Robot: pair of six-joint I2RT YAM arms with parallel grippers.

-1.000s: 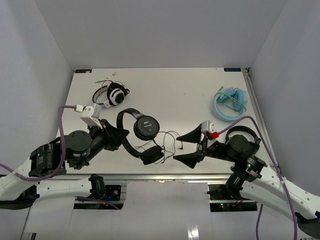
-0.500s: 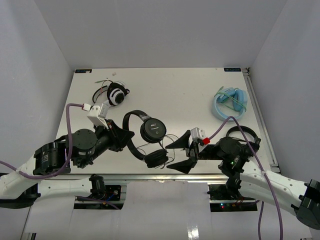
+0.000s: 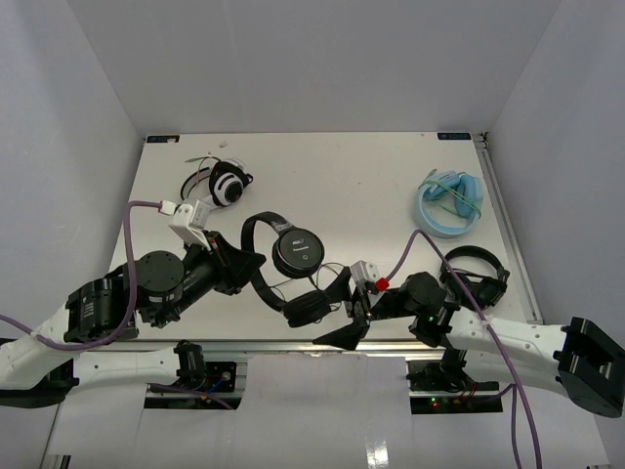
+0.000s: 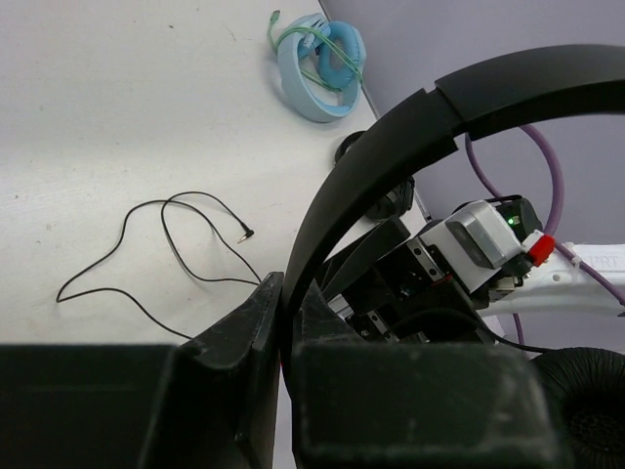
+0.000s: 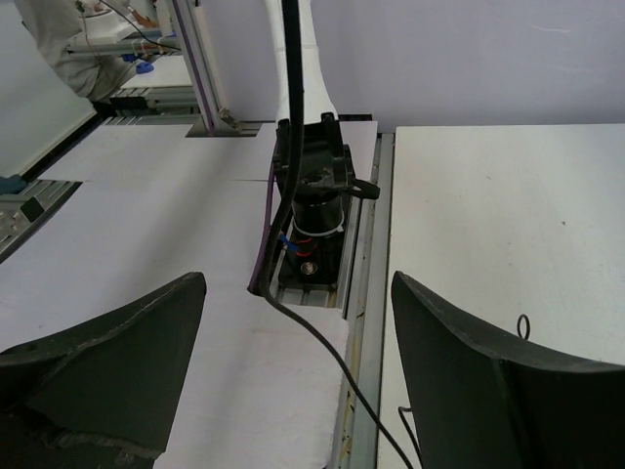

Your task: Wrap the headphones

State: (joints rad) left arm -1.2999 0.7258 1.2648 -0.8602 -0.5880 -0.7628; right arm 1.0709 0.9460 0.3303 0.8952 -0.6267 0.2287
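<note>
Overhead: high, looking down on whole table [image 3: 371,176]. Left wrist: close, facing blue headphones [image 4: 337,54], shared with overhead. Right wrist: low, along table edge.

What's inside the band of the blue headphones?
The blue headphones ring their own earcups, with a green cable wound across them; whatever lies under the cups is covered.

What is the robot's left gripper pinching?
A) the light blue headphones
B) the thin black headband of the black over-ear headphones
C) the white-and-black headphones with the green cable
B: in the left wrist view, the left gripper is clamped on the thin black headband of the black over-ear headphones.
</note>
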